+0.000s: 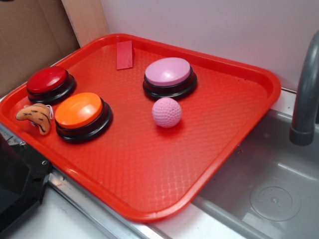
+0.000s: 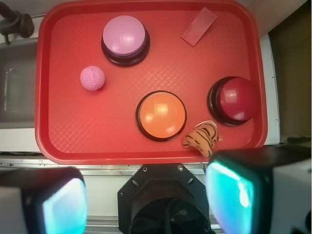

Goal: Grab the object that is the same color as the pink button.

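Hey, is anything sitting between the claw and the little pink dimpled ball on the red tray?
Nothing visible blocks it. The small pink dimpled ball lies alone on open tray floor of the red plastic tray, close to but apart from the pink domed button. The claw hangs above the tray's near edge, its pads apart, and the orange domed button sits off to the side.

Looks like a mock kitchen test setup: steel sink (image 1: 269, 189) with grey faucet (image 1: 305, 94), red serving tray (image 1: 149, 174) on the counter, cardboard panel (image 1: 30, 40) behind.
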`<state>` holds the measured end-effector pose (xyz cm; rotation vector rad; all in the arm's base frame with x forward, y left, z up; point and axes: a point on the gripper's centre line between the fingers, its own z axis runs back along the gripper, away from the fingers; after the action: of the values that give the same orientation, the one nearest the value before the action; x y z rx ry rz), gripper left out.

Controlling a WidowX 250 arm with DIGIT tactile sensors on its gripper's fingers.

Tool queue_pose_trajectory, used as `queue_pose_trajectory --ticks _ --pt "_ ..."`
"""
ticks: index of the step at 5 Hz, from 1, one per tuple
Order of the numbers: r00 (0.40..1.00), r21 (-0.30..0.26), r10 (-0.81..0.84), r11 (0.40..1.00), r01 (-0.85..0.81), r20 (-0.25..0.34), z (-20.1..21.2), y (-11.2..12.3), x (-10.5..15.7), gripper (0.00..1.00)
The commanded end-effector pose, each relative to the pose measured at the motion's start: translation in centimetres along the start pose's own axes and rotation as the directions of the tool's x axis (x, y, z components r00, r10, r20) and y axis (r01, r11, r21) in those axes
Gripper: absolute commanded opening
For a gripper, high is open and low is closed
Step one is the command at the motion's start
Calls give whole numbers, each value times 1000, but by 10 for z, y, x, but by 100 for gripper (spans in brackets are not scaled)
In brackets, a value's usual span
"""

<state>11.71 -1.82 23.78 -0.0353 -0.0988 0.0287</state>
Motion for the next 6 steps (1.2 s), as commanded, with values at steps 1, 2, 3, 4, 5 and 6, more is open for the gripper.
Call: queue_pose_trajectory --ticks 1,2,3,4,5,6 --pt "1000 0 0 1000 0 0 0 0 0 100" --pt "1000 1 -13 1000 13 19 -13 -22 16 100" --pt "998 -1 27 1000 -27 59 -35 -42 35 100" --pt "978 19 170 985 -174 123 -60 -54 52 100" --pt "931 -43 336 942 -333 143 -98 -63 71 100" --pt "914 -2 354 933 -361 200 -128 -72 86 100"
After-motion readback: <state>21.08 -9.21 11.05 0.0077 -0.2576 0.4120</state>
